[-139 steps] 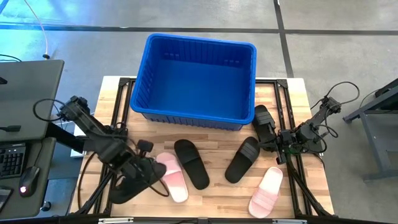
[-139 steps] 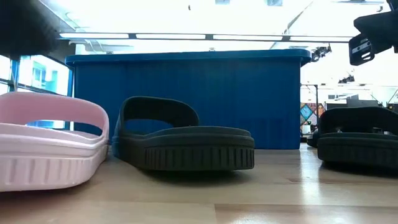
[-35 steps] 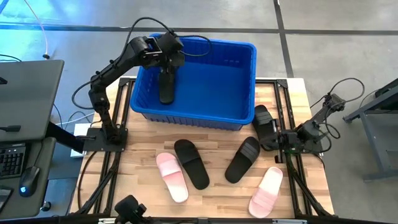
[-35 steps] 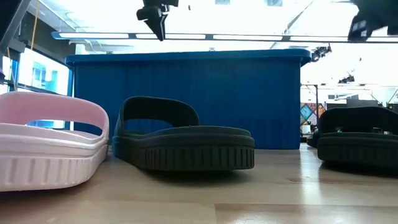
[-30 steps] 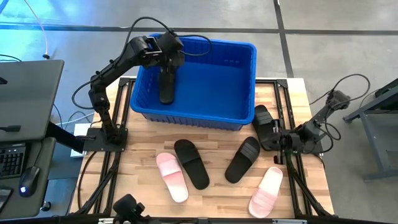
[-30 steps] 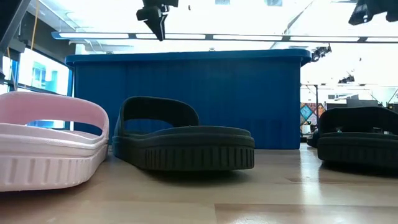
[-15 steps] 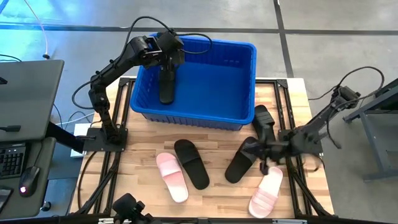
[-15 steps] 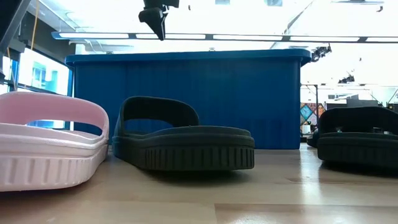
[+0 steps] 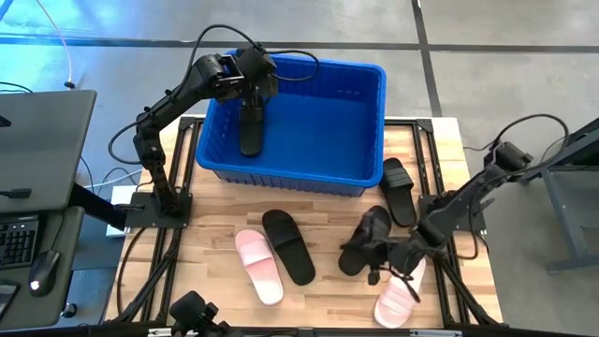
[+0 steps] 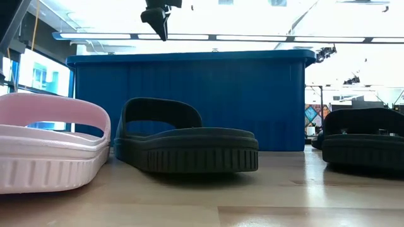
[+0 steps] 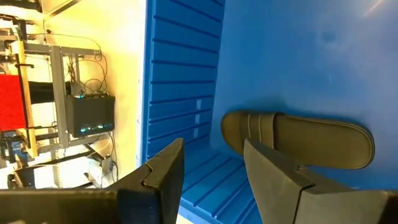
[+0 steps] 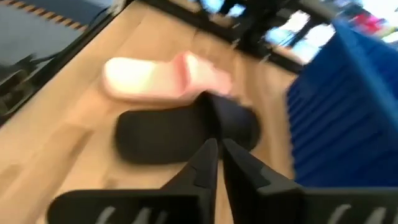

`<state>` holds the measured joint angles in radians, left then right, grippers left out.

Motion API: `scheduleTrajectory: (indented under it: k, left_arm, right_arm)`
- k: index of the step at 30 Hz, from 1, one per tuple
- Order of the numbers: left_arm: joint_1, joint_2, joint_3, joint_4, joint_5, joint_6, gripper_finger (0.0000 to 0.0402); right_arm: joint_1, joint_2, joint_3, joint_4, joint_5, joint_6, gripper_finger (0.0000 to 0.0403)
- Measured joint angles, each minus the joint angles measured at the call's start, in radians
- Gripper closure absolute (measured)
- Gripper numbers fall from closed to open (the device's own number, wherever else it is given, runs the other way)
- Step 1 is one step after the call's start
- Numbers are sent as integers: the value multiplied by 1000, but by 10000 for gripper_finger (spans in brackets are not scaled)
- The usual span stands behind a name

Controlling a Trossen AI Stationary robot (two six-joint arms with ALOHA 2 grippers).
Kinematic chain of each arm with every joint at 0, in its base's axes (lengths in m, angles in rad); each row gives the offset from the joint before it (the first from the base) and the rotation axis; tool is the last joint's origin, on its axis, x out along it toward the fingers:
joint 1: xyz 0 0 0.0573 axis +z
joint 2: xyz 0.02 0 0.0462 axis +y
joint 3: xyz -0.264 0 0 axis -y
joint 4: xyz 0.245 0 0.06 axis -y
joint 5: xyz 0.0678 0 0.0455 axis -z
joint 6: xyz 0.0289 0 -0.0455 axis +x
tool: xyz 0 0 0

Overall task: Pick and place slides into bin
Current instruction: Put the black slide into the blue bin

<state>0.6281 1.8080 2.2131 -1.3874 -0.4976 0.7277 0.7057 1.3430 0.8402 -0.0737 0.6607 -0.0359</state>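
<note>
The blue bin (image 9: 356, 103) stands at the table's far middle. One black slide (image 9: 250, 129) lies on the bin's floor by its left wall (image 11: 180, 81). My left gripper (image 9: 251, 92) hangs open above that slide (image 11: 298, 140), clear of it. My right gripper (image 9: 376, 264) is shut and low over the table's near right, between a black slide (image 9: 365, 236) and a pale pink slide (image 9: 401, 292). In the right wrist view a black slide (image 12: 180, 134) lies just ahead of the fingertips, with a pink one (image 12: 161, 78) beyond. No slide is between the fingers.
On the wood lie more slides: a black one (image 9: 398, 185) near the bin's right corner, and a black one (image 9: 288, 245) beside a pink one (image 9: 259, 267) at the near middle. A desk with a keyboard (image 9: 19, 239) stands left of the table.
My right gripper has swung from the table's right edge toward the near middle and gone down, leaving the low view. It now sits by the black and pink slides at the near right. My left gripper has moved from the table's near left to over the bin and is now open.
</note>
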Motion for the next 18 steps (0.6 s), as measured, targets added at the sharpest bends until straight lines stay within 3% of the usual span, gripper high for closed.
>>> scheduleTrajectory:
  k: [11, 16, 18]
  left_arm:
    - [0, 0, 0, 0, 0, -1, 245]
    - [0, 0, 0, 0, 0, -1, 245]
    - [0, 0, 0, 0, 0, -1, 245]
  right_arm:
    - [-1, 144, 172, -435, -32, 436, 250]
    - [-2, 202, 237, -654, 25, 674, 227]
    - [-8, 239, 248, -733, -16, 739, 229]
